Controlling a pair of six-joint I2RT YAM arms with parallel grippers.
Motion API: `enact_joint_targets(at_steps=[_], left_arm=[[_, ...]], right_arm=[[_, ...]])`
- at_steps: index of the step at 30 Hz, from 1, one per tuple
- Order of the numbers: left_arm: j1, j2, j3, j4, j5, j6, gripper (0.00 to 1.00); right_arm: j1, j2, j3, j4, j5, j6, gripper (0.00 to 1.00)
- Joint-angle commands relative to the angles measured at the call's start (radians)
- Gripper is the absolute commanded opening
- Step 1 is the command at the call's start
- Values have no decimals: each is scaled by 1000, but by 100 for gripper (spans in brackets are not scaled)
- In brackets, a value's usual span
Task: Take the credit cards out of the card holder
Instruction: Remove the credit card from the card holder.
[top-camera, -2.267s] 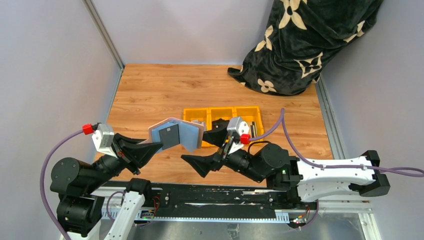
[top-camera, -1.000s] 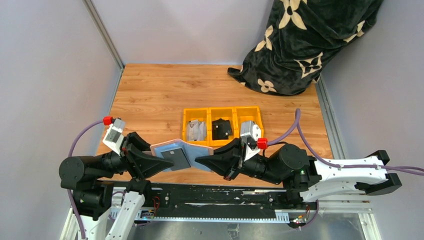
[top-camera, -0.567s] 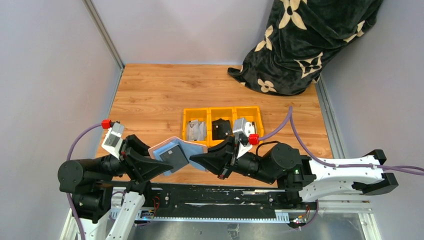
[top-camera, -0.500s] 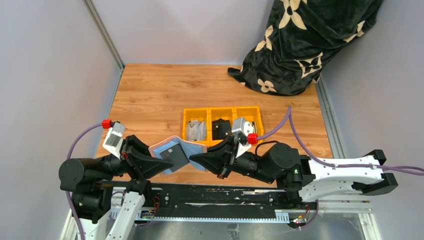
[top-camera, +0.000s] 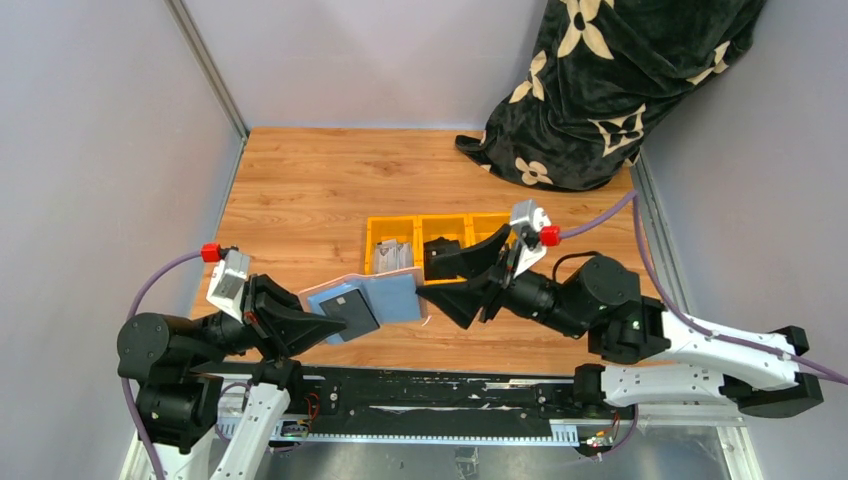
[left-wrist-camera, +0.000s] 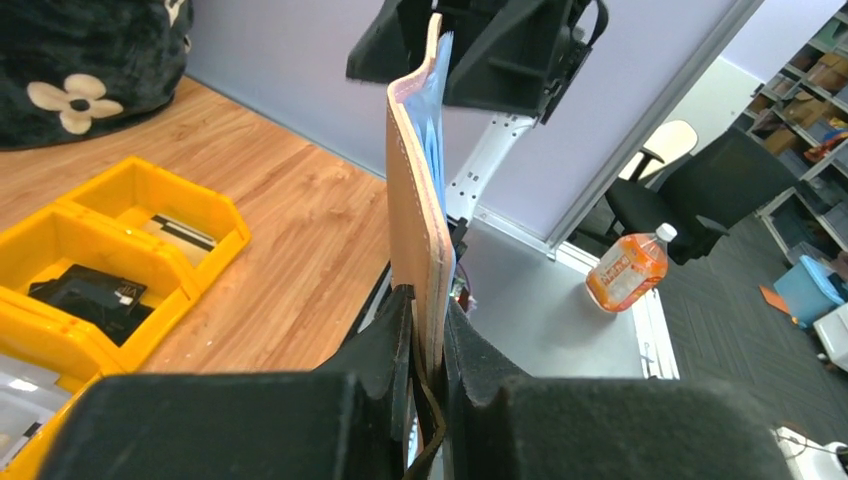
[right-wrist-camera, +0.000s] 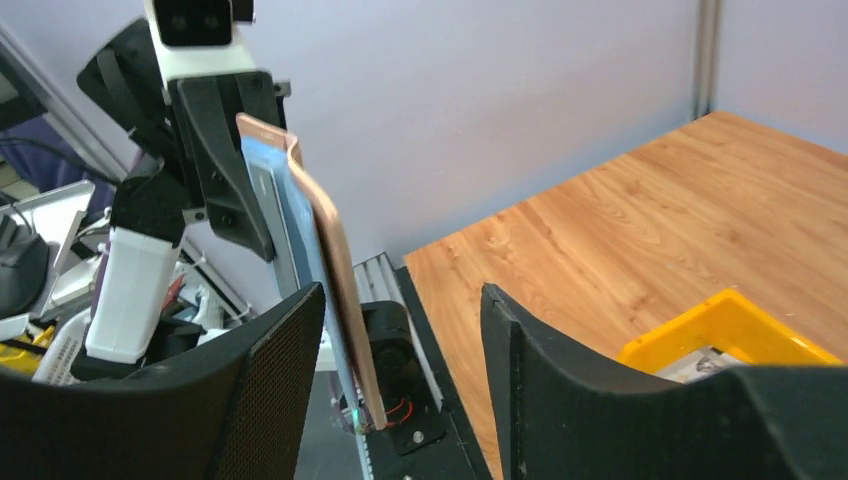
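Yellow bins (top-camera: 369, 240) close behind card holder (top-camera: 388, 297)

I count: yellow bins (top-camera: 371, 240) just beyond the right jaws, black wallet (top-camera: 437, 251) in the middle one; floral blanket (top-camera: 610, 80) far beyond; wooden table (top-camera: 320, 180) beneath.

I count two robot arms (top-camera: 610, 300), one card holder (top-camera: 392, 298), one three-compartment yellow tray (top-camera: 400, 218), one black wallet (top-camera: 436, 252) and one floral blanket (top-camera: 610, 80).

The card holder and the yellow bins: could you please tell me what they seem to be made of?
The card holder looks like leather or an imitation, I cannot tell which: matte tan outside, blue lining, a soft bend near its top. The yellow bins look like moulded plastic: even, shiny colour and rounded rims.
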Motion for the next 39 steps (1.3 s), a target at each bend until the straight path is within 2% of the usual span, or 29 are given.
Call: enact_joint_targets(at_steps=[1,4,10,14,20,26,33,39], left_arm=[[-2,21,28,-80,-35,72,0],[-2,42,37,-170,-111,141,0],[-2,101,41,-314,-233,255,0],[-2,111,45,-361,-289,301,0],[-2,111,52,-345,-147,283,0],[-2,78,23,-158,30,120,0],[-2,70,17,-101,58,50,0],[-2,72,19,-105,60,51,0]], right_arm=[[-42,-54,103,-153,-20,2,62],[-42,-45,138,-139,-107,31,62],[-42,108,193,-136,-349,99,62],[-42,167,194,-71,-382,111,62],[-69,231,201,-74,-422,119,63],[-197,217,125,-25,-559,247,61],[-235,229,97,15,-664,295,60],[-242,250,83,91,-737,326,52]])
